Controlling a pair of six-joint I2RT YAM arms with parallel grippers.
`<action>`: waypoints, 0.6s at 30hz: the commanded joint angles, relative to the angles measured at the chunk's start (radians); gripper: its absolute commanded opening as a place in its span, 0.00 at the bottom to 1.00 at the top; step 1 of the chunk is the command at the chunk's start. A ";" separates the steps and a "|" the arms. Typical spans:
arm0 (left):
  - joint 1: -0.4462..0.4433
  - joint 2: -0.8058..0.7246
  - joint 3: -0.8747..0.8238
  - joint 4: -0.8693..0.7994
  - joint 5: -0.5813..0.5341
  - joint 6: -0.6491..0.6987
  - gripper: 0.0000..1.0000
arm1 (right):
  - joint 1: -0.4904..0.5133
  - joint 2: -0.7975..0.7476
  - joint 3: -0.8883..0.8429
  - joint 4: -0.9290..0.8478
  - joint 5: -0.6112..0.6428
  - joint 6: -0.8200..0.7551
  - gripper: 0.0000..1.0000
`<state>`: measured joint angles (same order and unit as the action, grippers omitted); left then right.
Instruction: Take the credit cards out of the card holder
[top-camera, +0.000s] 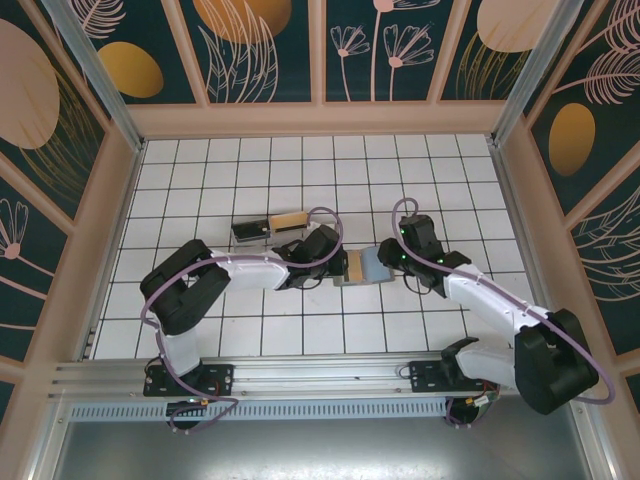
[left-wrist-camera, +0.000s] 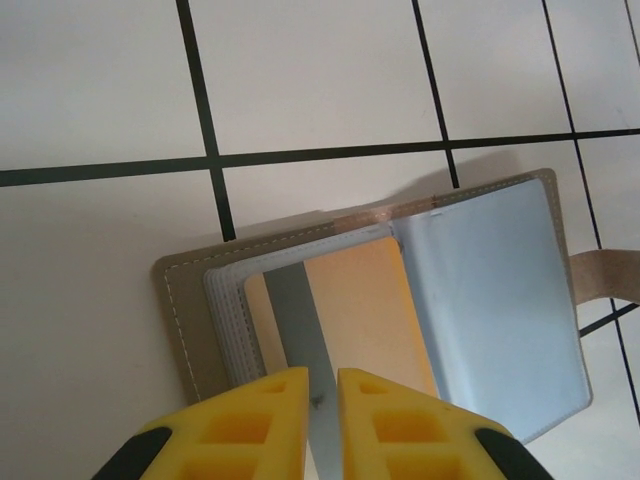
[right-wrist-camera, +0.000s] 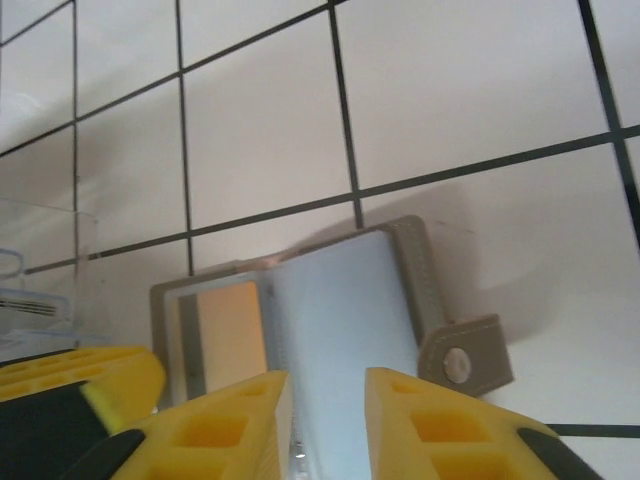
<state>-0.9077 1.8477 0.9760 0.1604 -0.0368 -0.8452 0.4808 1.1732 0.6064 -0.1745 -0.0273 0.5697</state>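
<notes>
No legible text, number, brand or sign on the card holder (left-wrist-camera: 490, 300) or elsewhere

The card holder (top-camera: 362, 268) lies open and flat on the table (top-camera: 200, 170), near its middle, between the two grippers. One card (left-wrist-camera: 350, 310) sits in the half on the side of the left gripper (left-wrist-camera: 322, 378), which stands over the near edge of this card. The other half lies to the right of the fold, under the right gripper (right-wrist-camera: 327, 385) — and a strap (right-wrist-camera: 465, 362) sticks out from its outer edge onto the table. Behind the left arm (top-camera: 240, 272), to the left of the holder and apart from it, two more cards stand in a clear plastic rack on the table: the left card (top-camera: 252, 231) and the right card (top-camera: 288, 221), just beside each other.
</notes>
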 joint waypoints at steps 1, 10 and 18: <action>0.007 0.022 0.011 -0.021 -0.017 0.002 0.18 | 0.008 0.013 0.011 0.059 -0.074 0.004 0.22; 0.003 0.008 -0.023 -0.023 0.015 -0.021 0.17 | -0.008 0.146 -0.010 0.204 -0.271 0.012 0.15; -0.013 -0.008 -0.028 -0.045 0.007 -0.018 0.18 | -0.039 0.228 -0.042 0.281 -0.358 0.026 0.14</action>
<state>-0.9108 1.8553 0.9478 0.1520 -0.0280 -0.8608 0.4503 1.3777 0.5858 0.0498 -0.3302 0.5854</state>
